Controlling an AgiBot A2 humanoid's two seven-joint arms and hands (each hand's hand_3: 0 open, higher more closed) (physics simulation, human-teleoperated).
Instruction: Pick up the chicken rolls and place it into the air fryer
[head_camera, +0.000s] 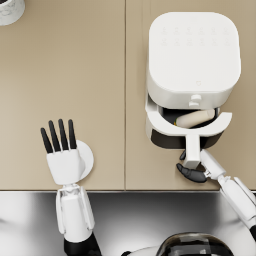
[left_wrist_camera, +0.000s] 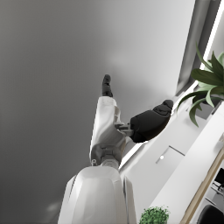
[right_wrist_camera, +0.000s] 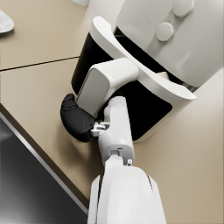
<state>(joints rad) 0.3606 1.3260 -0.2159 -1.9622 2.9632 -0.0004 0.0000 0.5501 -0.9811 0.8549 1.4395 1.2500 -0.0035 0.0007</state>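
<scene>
One chicken roll (head_camera: 194, 118): lying in the pulled-out drawer (head_camera: 172, 131) of the air fryer (head_camera: 193, 52).
Right hand (head_camera: 192, 170): my fingers are wrapping around the drawer handle (head_camera: 192, 145), holding it.
Left hand (head_camera: 63, 155): I am hovering it over a white plate (head_camera: 87, 155) on the counter (head_camera: 75, 90), fingers spread apart, holding nothing.
Far corner: a white cup (head_camera: 10, 10) is sitting on the counter.
</scene>
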